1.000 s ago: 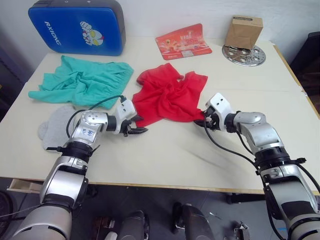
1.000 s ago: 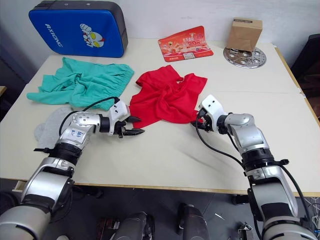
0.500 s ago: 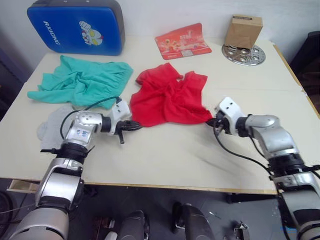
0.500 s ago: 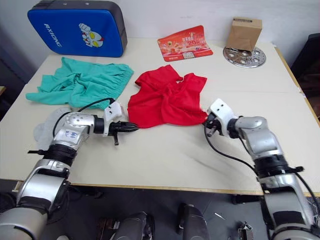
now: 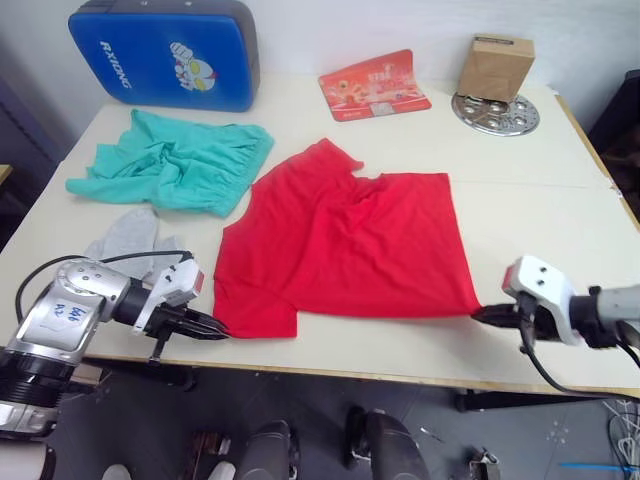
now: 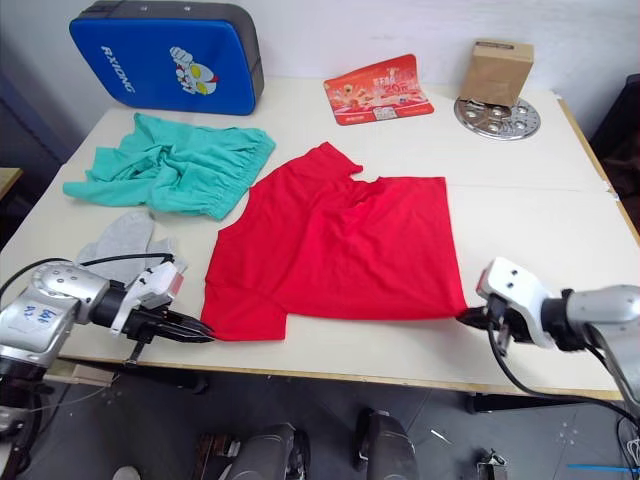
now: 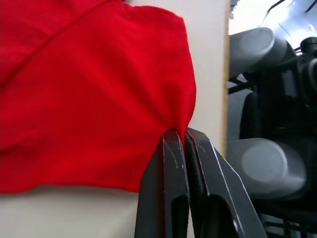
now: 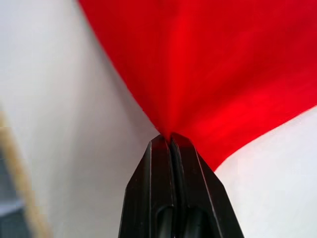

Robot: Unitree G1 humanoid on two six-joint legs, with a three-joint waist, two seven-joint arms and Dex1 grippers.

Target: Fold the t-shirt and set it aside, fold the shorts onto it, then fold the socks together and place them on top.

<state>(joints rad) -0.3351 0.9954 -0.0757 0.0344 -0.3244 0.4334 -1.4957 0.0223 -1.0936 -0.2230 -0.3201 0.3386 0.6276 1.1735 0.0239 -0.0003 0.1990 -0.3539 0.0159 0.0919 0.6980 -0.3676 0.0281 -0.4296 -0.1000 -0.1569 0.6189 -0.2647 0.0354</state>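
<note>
The red t-shirt (image 5: 345, 240) lies spread flat across the middle of the table, hem toward the right. My left gripper (image 5: 208, 329) is shut on its front left corner, and my right gripper (image 5: 482, 314) is shut on its front right corner. Both wrist views show black fingers (image 7: 173, 163) pinched on red cloth (image 8: 208, 74). The teal-green shorts (image 5: 175, 162) lie crumpled at the back left. The grey socks (image 5: 130, 234) rest near the left edge, in front of the shorts.
A blue padded case (image 5: 165, 55) leans against the wall at the back left. A red printed card (image 5: 374, 85) lies at the back centre. A brown box (image 5: 495, 68) stands on a round metal plate (image 5: 497, 113) at the back right. The table's front edge (image 5: 400, 372) runs just past both grippers.
Both grippers closed on the shirt's corners and pulled toward the front edge and apart. The crumpled shirt is now spread flat. The camera view also shifted.
</note>
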